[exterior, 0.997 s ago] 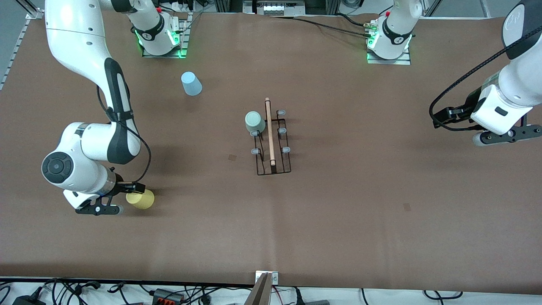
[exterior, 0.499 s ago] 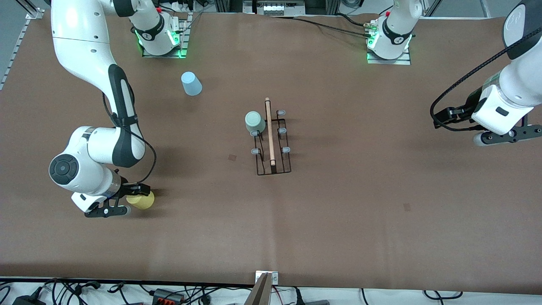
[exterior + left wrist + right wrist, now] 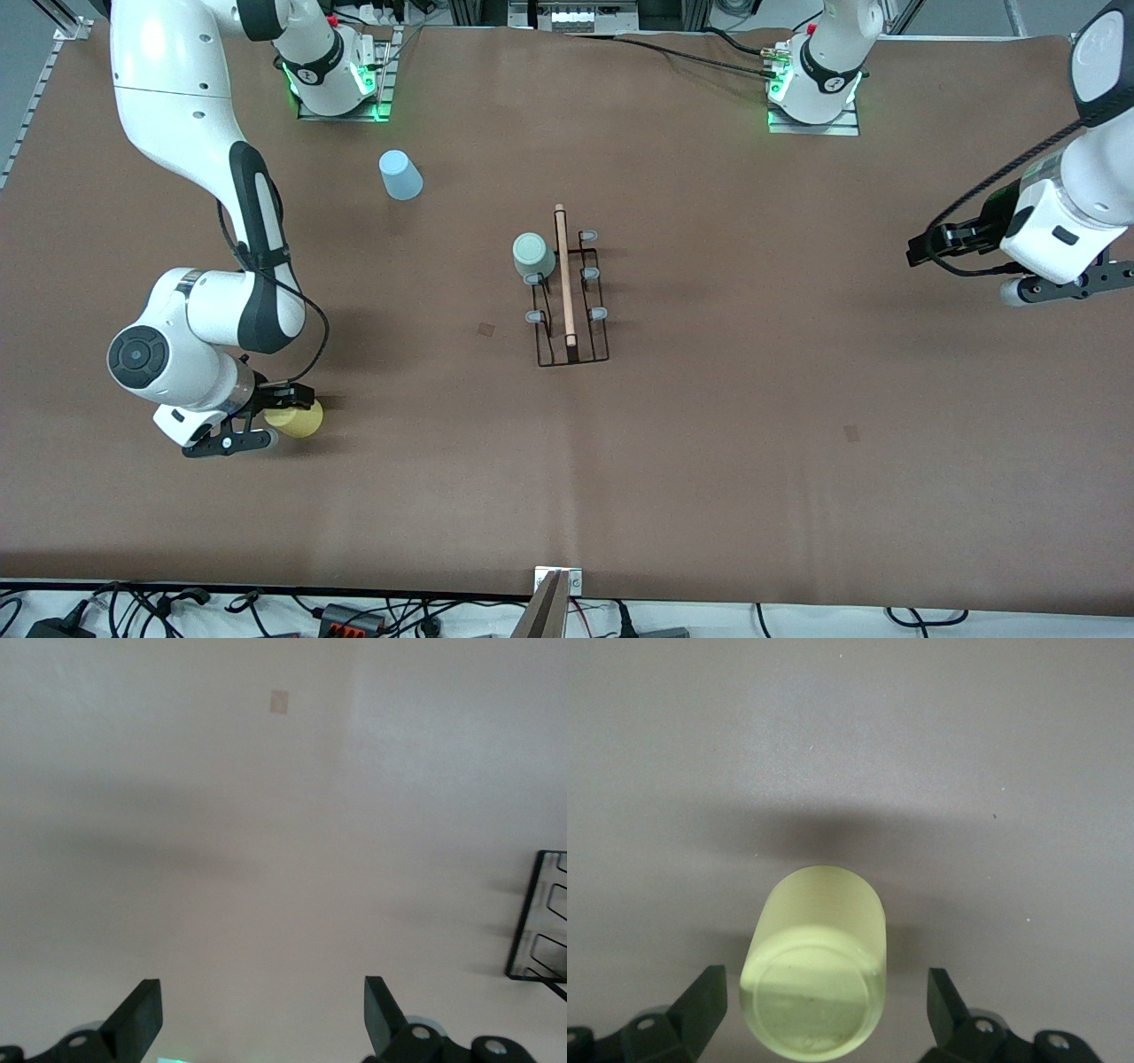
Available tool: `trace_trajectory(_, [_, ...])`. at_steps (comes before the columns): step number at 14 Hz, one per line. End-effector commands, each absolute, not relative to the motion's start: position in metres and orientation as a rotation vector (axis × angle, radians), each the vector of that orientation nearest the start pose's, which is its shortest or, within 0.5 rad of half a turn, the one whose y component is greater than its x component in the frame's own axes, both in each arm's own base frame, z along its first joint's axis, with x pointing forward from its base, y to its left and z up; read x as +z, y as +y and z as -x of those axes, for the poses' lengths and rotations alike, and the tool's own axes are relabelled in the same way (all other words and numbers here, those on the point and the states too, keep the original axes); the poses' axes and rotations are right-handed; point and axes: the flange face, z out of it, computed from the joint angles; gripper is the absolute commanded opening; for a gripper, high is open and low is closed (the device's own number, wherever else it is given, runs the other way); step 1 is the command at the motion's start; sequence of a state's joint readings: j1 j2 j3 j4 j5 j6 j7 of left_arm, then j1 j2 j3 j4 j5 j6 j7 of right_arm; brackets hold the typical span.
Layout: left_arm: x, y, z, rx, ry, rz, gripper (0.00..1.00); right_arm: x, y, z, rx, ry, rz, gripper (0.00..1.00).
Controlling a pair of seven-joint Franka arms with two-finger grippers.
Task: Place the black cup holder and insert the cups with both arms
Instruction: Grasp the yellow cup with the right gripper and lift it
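The right pincer (image 3: 266,427) has been shifted slightly toward the yellow cup (image 3: 297,419) over the last second; in the right wrist view the cup (image 3: 815,961) is seen upside down between the spread, unclosed fingers (image 3: 700,1001), so a grasp appears imminent. The green cup (image 3: 533,255) is already seated on the rack (image 3: 571,297), well apart from this pincer; the blue cup (image 3: 400,175) is untouched. The left pincer (image 3: 261,1014) is kept released over bare bench (image 3: 753,399), waiting.

One cup (image 3: 534,256) on the cup holder (image 3: 571,297).
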State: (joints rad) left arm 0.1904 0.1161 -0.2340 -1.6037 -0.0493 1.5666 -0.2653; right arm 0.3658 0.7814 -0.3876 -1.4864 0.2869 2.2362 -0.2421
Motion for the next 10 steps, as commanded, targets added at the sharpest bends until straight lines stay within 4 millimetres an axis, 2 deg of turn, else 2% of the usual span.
trace_trajectory(1, [0.5408,-0.0170,-0.5784,0.310,-0.388,3.218,1.00,0.2322,0.0434,-0.7215,-0.093,-0.260,3.148,1.00])
trace_trajectory(4, [0.5400,-0.0166,-0.5787,0.314,-0.391,3.222,1.00,0.2306,0.0446,-0.7210,-0.089,-0.242,3.138,1.00])
trace_trajectory(6, [0.5400,-0.0166,-0.5787,0.314,-0.391,3.222,1.00,0.2292,0.0436,-0.7199,-0.076,-0.233,3.133,0.94])
trace_trajectory(7, [0.5400,-0.0166,-0.5787,0.314,-0.391,3.222,1.00,0.2295,0.0438,-0.7200,-0.074,-0.238,3.132,0.85])
trace_trajectory(10, [0.5400,-0.0157,-0.5788,0.314,-0.394,3.222,1.00,0.2318,0.0437,-0.7172,-0.032,-0.234,3.124,0.43])
